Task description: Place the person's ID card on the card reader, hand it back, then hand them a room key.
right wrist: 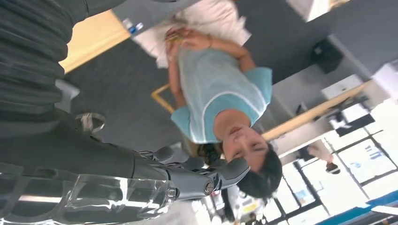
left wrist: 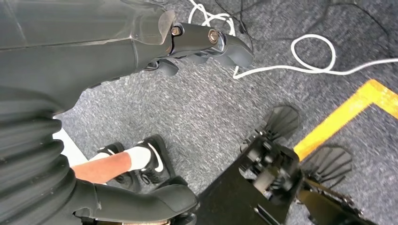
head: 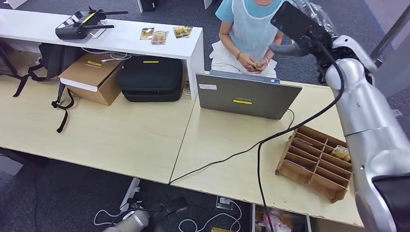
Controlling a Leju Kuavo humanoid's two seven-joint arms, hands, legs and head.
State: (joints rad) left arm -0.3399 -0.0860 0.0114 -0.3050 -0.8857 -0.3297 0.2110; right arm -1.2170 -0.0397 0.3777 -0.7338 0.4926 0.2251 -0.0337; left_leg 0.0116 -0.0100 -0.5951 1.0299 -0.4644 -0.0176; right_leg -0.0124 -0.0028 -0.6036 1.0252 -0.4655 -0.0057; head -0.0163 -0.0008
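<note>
The table (head: 121, 135), pale wood, filled the middle of the head view from the left edge to the lower right. A grey laptop (head: 246, 94) stood at its far edge, centre frame, and a wooden compartment tray (head: 314, 162) sat at lower right holding a small card-like item in its right-hand compartment. A black cable (head: 263, 145) ran across the open surface between them. The person (head: 249, 29) sat behind the laptop at top centre, both of their hands together on a small object that may have been the ID card (head: 255, 66); it was too small to confirm. The right hand (head: 302, 36) was raised at upper right, extended toward the person, fingers straight and apart, holding nothing. The left hand (left wrist: 197, 47) hung over the floor with fingers loosely curved and empty. The step in hand appeared to be receiving the card: the palm should be presented steadily above the laptop lid. Open room lay left of the laptop; the cable and tray rim crowded the right.
</note>
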